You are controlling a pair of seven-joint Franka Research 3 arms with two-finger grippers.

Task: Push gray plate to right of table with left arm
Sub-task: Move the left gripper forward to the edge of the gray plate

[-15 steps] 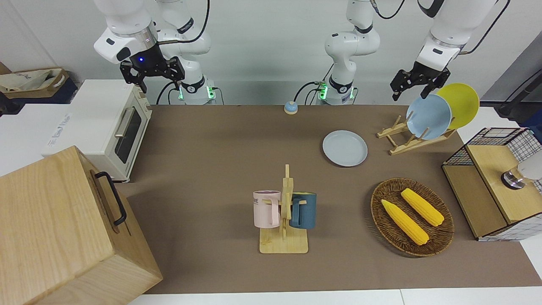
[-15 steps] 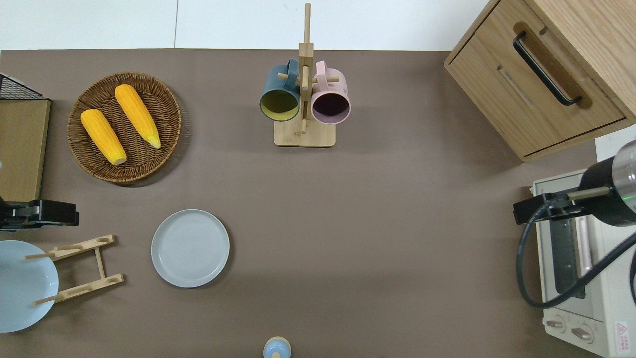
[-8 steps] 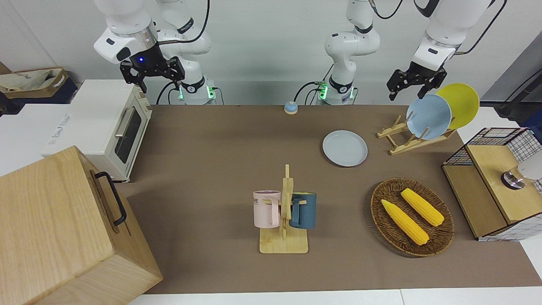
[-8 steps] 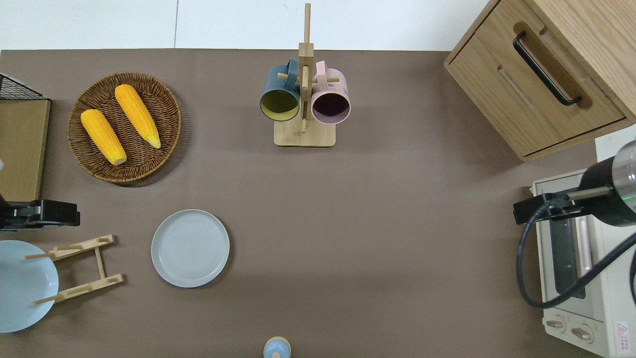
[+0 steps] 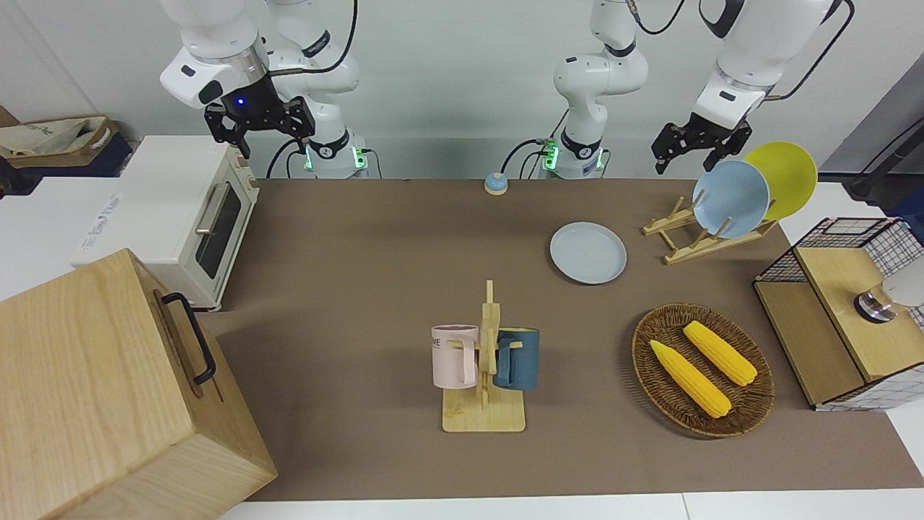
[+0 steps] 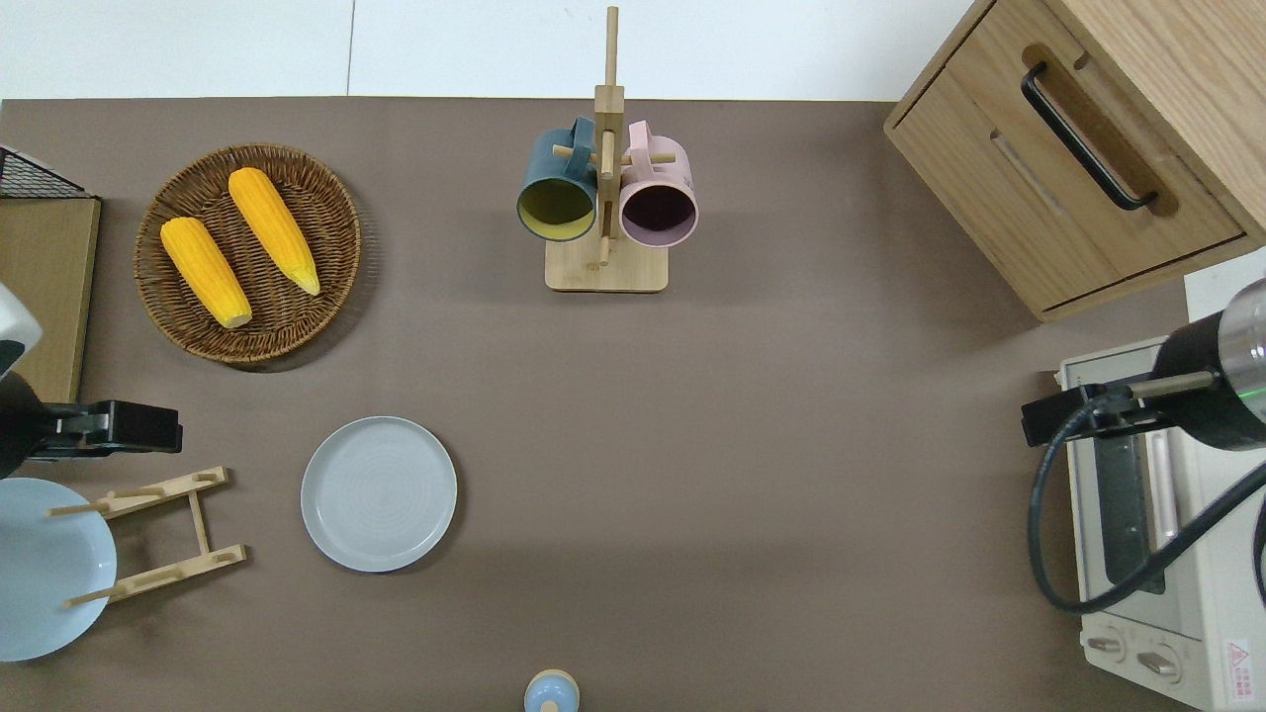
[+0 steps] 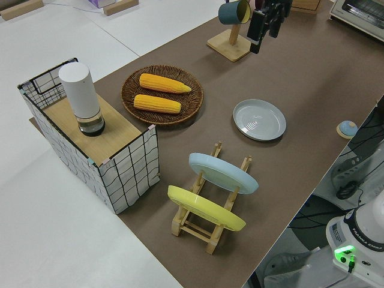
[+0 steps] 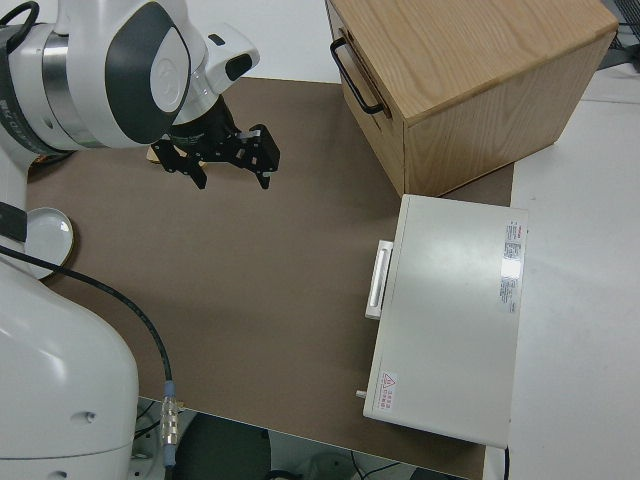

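Bright, even indoor light from above, all views sharp. Soft short shadows on the table (image 5: 361, 303): beside the basket (image 6: 247, 252), under the mug rack (image 6: 605, 267), along the wooden cabinet (image 5: 108, 390). Mild glare on the white arm shells and the toaster oven (image 8: 450, 310). No motion blur; slight wide-angle bending at edges.

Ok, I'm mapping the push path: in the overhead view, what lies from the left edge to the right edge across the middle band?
Sky-blue plate → wooden plate rack → round pale gray plate → white toaster oven.
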